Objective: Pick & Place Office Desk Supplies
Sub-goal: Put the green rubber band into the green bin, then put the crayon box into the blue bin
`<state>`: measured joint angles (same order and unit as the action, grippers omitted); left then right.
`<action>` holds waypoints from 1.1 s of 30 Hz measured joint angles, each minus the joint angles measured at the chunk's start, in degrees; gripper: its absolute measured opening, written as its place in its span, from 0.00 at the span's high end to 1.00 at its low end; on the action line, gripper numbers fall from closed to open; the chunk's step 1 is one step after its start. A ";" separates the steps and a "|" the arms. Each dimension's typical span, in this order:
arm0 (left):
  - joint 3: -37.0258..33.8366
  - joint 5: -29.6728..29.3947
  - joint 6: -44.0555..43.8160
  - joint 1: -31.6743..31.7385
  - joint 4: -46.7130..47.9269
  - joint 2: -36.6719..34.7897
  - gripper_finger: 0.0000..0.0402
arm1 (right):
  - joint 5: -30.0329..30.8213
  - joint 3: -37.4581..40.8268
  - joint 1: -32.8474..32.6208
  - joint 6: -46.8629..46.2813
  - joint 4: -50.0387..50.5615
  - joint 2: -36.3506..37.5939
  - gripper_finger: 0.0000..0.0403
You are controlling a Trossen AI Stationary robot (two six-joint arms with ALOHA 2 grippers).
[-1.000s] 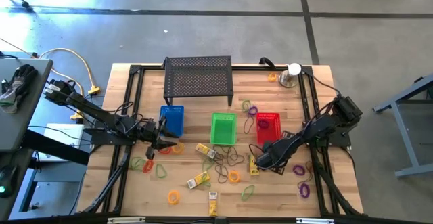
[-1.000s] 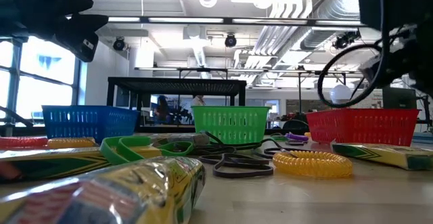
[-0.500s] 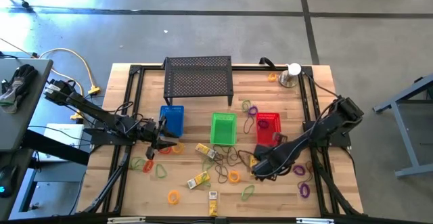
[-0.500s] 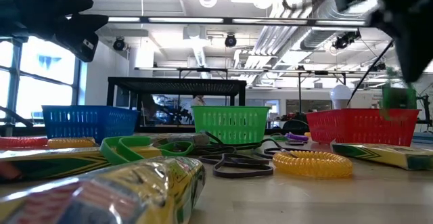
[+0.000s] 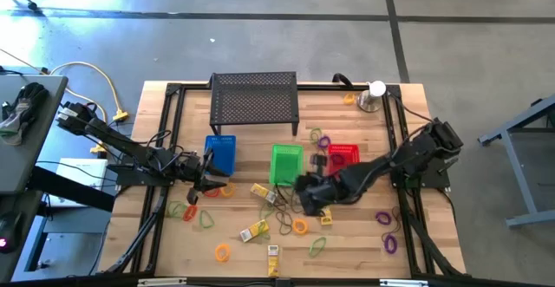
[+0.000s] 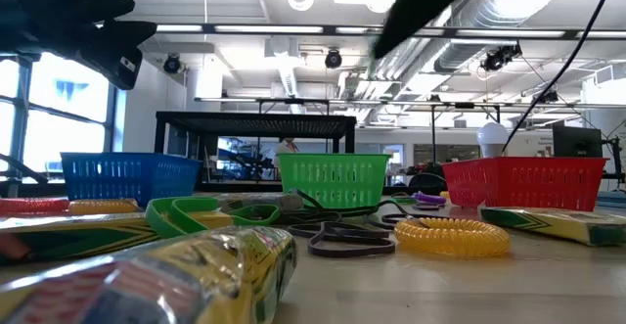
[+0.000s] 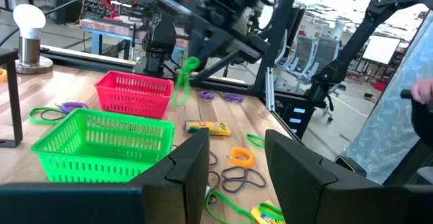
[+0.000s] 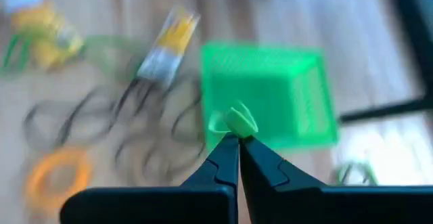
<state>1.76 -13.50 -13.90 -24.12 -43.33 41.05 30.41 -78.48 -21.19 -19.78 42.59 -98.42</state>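
My right gripper (image 5: 305, 192) hangs above the table just near of the green basket (image 5: 286, 164), shut on a thin green elastic loop (image 8: 233, 121). The left wrist view shows that loop (image 7: 184, 75) dangling under the right arm. Loose loops and yellow packets (image 5: 260, 191) lie scattered on the wood. My left gripper (image 5: 212, 179) waits beside the blue basket (image 5: 221, 153), open with nothing between its fingers (image 7: 196, 170). My right gripper pinches a bunched part of the green loop (image 8: 237, 124) between its two fingertips. The fingers slant down from the table's right. The loop is lifted clear of the table, and the rest of it (image 7: 181, 88) hangs slack below the fingers.
The red basket (image 5: 343, 157) stands right of the green one. A black mesh shelf (image 5: 255, 101) is at the far side, and a silver cup with a white ball (image 5: 375, 96) at the far right. Orange, purple and dark loops (image 5: 299, 226) lie near the front.
My right gripper has risen from the table and swung toward the table's left, to the green basket, tipping to point downward. It stays shut on the green loop, which has been lifted clear of the table.
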 joint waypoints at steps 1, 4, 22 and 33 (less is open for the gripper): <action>0.00 0.42 -0.01 0.00 0.00 0.00 0.65 | -0.10 0.62 1.15 0.69 -2.04 -0.19 1.00; 0.00 1.37 -0.04 -0.02 0.00 0.00 0.65 | -0.80 3.84 4.30 0.89 -6.78 -0.36 1.00; 0.00 1.45 -0.02 -0.02 0.21 -0.02 0.65 | -10.86 8.71 10.73 -1.36 -20.14 -4.06 0.88; 0.00 1.49 -0.02 -0.04 1.50 0.00 0.65 | -12.53 8.36 7.41 -1.06 -22.10 0.96 0.52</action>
<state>1.76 -12.01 -13.92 -24.17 -41.83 41.05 17.88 -70.12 -13.78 -20.84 20.48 -97.46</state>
